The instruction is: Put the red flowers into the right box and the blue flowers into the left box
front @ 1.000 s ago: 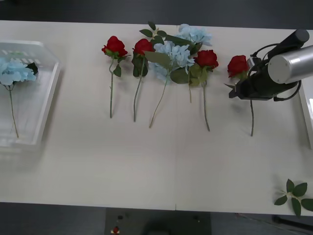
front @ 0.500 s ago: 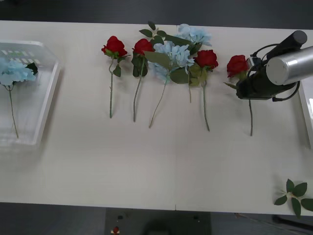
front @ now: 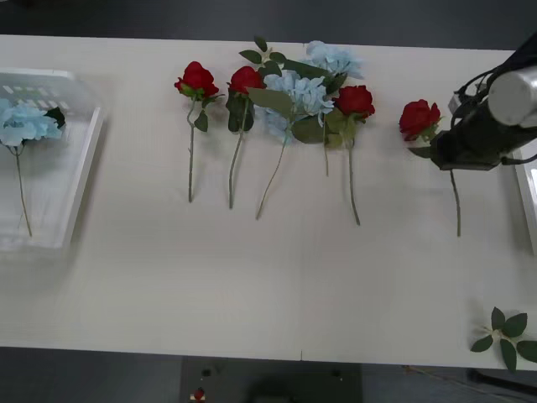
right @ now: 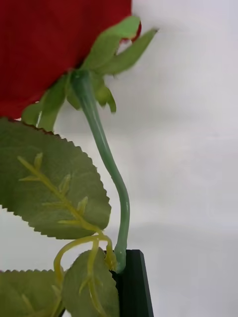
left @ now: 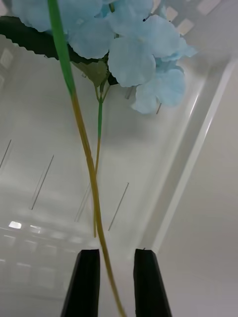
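Observation:
My right gripper [front: 445, 154] is shut on the stem of a red flower [front: 419, 117], just below its head, near the table's right end. The stem hangs down toward the front. In the right wrist view the stem [right: 101, 148] ends at a black finger [right: 135, 285]; leaves hide the other one. Three more red flowers [front: 197, 79] lie in a row with blue flowers [front: 295, 92] mid-table. The right box [front: 526, 193] shows as a white rim at the right edge. The left box [front: 80, 180] holds a blue flower [left: 134, 54]. My left gripper [left: 114, 285] is open, another flower's stem running between its fingers.
A loose green leaf sprig [front: 504, 336] lies at the table's front right corner. The table's front half is bare white surface. The table's far edge runs just behind the flower heads.
My right gripper has carried the red flower to the right, closer to the white rim at the table's right edge. The other flowers and the left box stayed put.

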You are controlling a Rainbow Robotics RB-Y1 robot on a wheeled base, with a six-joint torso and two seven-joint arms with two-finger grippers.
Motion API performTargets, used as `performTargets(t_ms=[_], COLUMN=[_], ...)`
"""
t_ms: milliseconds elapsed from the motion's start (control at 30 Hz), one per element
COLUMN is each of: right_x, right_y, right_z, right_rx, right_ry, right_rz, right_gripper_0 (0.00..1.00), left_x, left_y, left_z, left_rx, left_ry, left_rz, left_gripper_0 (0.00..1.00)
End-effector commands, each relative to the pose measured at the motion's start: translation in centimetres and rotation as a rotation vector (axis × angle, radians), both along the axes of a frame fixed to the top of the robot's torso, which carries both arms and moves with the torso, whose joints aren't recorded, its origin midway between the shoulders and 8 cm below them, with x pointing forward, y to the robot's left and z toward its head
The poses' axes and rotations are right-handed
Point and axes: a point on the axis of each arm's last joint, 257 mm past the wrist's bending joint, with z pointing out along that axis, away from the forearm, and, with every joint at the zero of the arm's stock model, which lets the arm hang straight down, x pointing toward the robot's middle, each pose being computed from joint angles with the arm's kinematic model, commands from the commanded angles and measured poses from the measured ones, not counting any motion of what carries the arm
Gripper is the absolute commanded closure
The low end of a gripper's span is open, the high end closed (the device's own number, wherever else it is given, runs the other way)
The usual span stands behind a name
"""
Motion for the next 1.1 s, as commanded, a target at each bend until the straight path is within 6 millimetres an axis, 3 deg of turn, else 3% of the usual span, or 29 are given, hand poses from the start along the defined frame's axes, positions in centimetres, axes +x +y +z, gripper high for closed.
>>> performTargets(t_ms=[33,100,133,167,233,300,467,633,800,933,1100], right_x=[1.0,0.3,0.3,-0.3,-1.0,-1.4,-2.5,-3.6,-4.4,-4.4,-4.7], right_y=[-3.5,-5.2,-5.2,-6.9,-9.1,-11.1,-18.5,-23.4,-27.7,-29.1,-29.3], right_z=[10.3,13.3,13.3,15.7,17.7,18.5,18.8,15.9,11.3,7.6,2.3], right_rx=[0.005,0.008,0.008,0.013,-0.002,-0.044,-0.205,-0.293,-0.363,-0.400,-0.389], right_ry=[-0.093,-0.102,-0.102,-0.114,-0.127,-0.131,-0.123,-0.071,-0.054,-0.065,-0.074], right_rz=[-0.028,-0.052,-0.052,-0.080,-0.105,-0.103,-0.129,-0.160,-0.201,-0.225,-0.255], right_gripper_0=[1.00,1.00,1.00,1.00,1.00,1.00,1.00,1.00,1.00,1.00,1.00], left_x=[1.0,1.1,1.1,1.1,1.1,1.1,1.0,0.9,2.0,2.8,3.4], left_y=[0.2,0.3,0.3,0.2,0.3,0.3,-0.2,-2.9,-8.4,-11.8,-14.8], left_z=[2.1,2.2,2.2,2.2,2.2,2.2,2.3,3.6,3.6,4.3,5.0], left_rx=[0.004,0.008,0.008,0.010,0.015,0.016,0.029,0.030,0.001,0.041,0.154], left_ry=[-0.048,-0.051,-0.051,-0.054,-0.053,-0.054,-0.052,-0.050,-0.114,-0.162,-0.202], left_rz=[0.018,0.016,0.016,0.013,0.008,0.007,-0.021,-0.152,-0.277,-0.356,-0.450], left_gripper_0=[0.13,0.12,0.12,0.11,0.11,0.12,0.11,0.12,0.12,0.12,0.12])
